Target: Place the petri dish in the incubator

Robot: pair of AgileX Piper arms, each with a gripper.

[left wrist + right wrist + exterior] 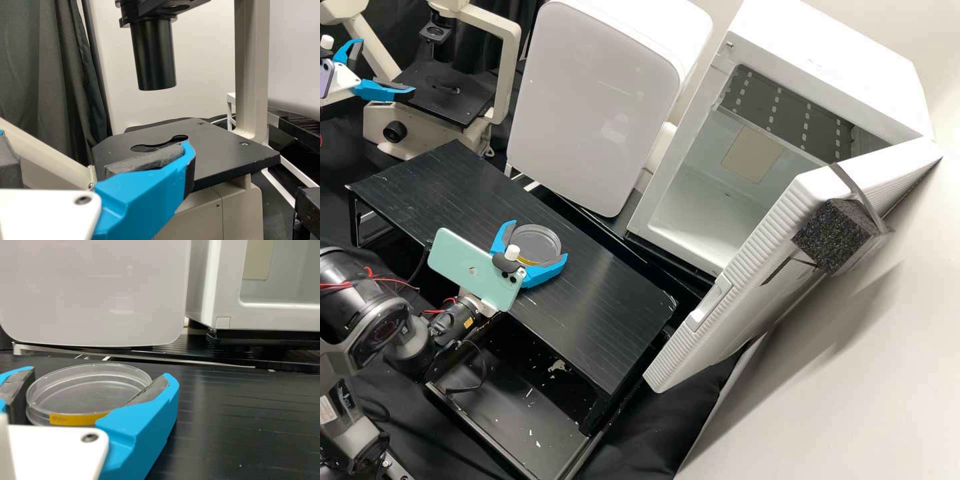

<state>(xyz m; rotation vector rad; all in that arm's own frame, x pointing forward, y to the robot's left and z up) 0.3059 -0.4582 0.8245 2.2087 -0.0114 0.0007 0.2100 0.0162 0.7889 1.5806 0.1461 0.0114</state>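
1. Right gripper (539, 240): pinches the petri dish (535, 248) by its sides. Left gripper (386, 65): spread.
2. Incubator (820, 63): open; entry calls for clearing the door (753, 293).
3. Worktop (600, 300): dish close to its surface; best raised straight, level, lightly squeezed.
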